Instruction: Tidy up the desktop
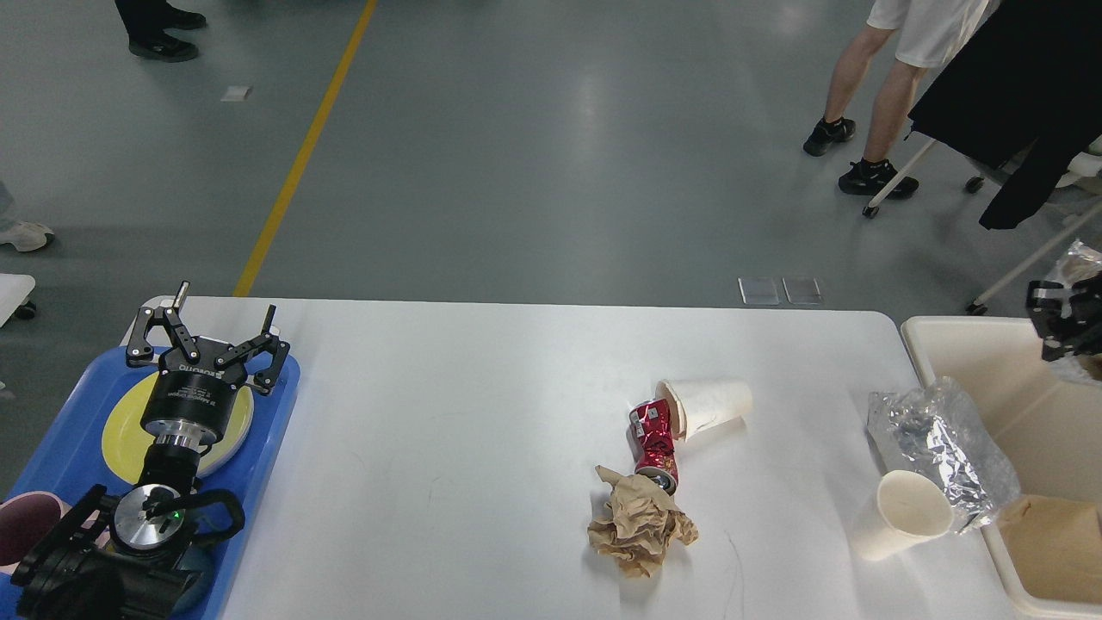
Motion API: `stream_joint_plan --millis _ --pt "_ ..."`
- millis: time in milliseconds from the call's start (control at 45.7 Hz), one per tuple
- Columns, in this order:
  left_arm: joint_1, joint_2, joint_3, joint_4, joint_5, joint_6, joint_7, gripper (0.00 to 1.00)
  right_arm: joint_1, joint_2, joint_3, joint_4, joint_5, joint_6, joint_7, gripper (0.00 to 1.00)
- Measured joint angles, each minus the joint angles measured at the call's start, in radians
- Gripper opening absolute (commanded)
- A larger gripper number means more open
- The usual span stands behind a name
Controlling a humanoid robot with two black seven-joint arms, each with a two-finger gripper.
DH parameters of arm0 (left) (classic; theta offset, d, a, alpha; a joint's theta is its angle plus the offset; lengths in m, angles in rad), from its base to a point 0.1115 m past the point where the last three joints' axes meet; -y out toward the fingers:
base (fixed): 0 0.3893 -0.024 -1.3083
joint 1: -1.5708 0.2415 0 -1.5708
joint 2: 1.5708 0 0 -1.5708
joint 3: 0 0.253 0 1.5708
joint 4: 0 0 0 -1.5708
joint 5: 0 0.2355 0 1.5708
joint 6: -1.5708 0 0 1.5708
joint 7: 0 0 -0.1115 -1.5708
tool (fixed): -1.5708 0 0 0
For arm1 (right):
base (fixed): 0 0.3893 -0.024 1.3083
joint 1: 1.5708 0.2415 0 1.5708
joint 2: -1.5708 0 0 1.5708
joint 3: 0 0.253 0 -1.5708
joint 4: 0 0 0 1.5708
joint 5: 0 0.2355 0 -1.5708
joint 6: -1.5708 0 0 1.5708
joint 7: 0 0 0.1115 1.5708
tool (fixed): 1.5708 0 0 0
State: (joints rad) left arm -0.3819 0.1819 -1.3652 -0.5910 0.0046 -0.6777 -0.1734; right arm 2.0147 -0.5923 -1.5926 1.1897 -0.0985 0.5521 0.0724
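The white desktop (pixel 482 413) carries loose litter. A crushed red can (pixel 654 435) lies near the middle, with a tipped paper cup (pixel 706 405) at its far end and a crumpled brown paper wad (pixel 639 530) at its near end. Further right are a second paper cup (pixel 908 515) and a crumpled foil sheet (pixel 943 448). My left gripper (pixel 225 306) stands open and empty over the blue tray (pixel 69 430). My right gripper (pixel 1067 323) sits at the right edge above the cream bin (pixel 973 344), shut on a foil bundle (pixel 1083 258), and is partly cut off.
On the blue tray lies a yellow plate (pixel 120 430), with a dark red cup (pixel 21 530) at its near corner. Brown paper (pixel 1055 547) lies inside the bin. People's legs (pixel 869 103) and a wheeled stand are on the floor beyond the far right corner.
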Motion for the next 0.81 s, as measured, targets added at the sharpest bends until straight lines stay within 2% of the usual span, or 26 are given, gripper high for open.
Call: stream_joint_plan --millis 175,372,482,547,569,679,810 --pt "0.0 0.0 0.0 0.0 0.0 0.001 0.0 0.97 -0.322 -0.104 0.177 -0.293 0.002 -0.017 0.001 0.0" --pt "0.0 -0.001 0.0 0.0 0.0 0.001 0.0 0.97 -0.721 -0.145 0.44 -0.596 -0.001 -0.045 0.001 0.0" --pt "0.0 -0.001 0.0 -0.001 0.0 0.001 0.0 0.97 -0.896 -0.121 0.546 -0.732 -0.001 -0.082 0.002 0.0" --pt "0.0 -0.001 0.0 -0.001 0.0 0.001 0.0 0.97 -0.99 -0.087 0.593 -0.784 -0.001 -0.134 0.004 0.0" --pt "0.0 -0.001 0.0 -0.001 0.0 0.001 0.0 0.97 -1.048 -0.065 0.615 -0.808 -0.001 -0.18 0.006 0.0" --pt "0.0 -0.001 0.0 -0.001 0.0 0.001 0.0 0.97 -1.168 -0.006 0.628 -0.844 -0.006 -0.28 0.011 0.0" --pt "0.0 -0.001 0.0 -0.001 0.0 0.001 0.0 0.97 -1.256 0.05 0.626 -0.887 -0.062 -0.327 0.012 0.0"
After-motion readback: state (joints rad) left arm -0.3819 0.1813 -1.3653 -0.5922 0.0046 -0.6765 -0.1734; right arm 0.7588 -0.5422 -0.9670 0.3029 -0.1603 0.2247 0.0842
